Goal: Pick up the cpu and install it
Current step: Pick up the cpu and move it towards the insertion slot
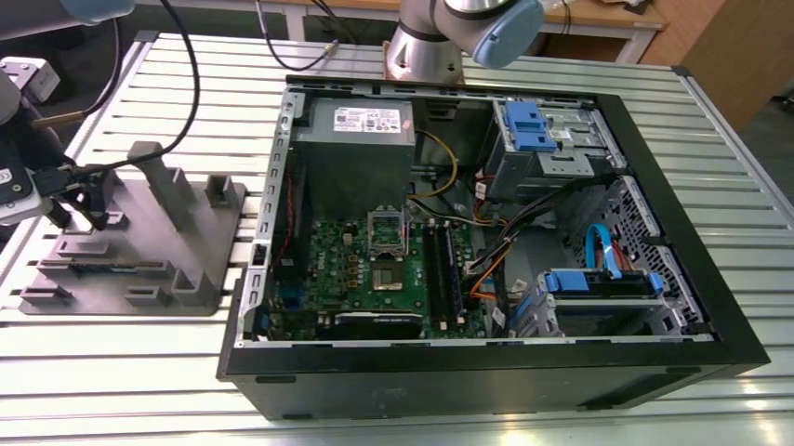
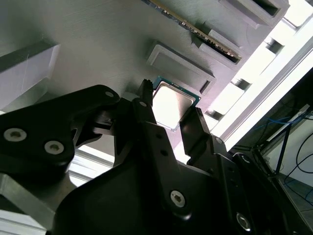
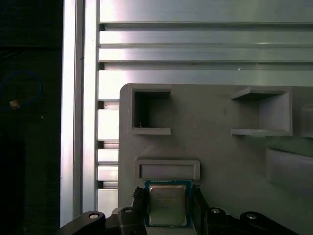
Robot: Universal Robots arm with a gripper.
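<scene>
The cpu (image 3: 167,205) is a small flat square chip with a pale silvery top and a green rim (image 2: 172,104). It lies low over the grey fixture (image 1: 137,251), which stands on the slatted table at the exterior view's left. In both wrist views my gripper (image 3: 167,192) has one black finger (image 2: 146,105) against each side edge of the chip, so it looks shut on it (image 2: 170,100). In the exterior view the gripper (image 1: 74,216) hangs over the fixture's left end. The green motherboard (image 1: 360,269) with its dark socket (image 1: 389,279) lies inside the open computer case (image 1: 496,372).
The socket's metal frame (image 1: 387,228) stands upright above the socket. Cables, blue drive bays (image 1: 527,130) and a power supply (image 1: 360,139) crowd the case. The arm's base (image 1: 429,51) sits behind the case. The fixture carries raised blocks and recesses (image 3: 151,115).
</scene>
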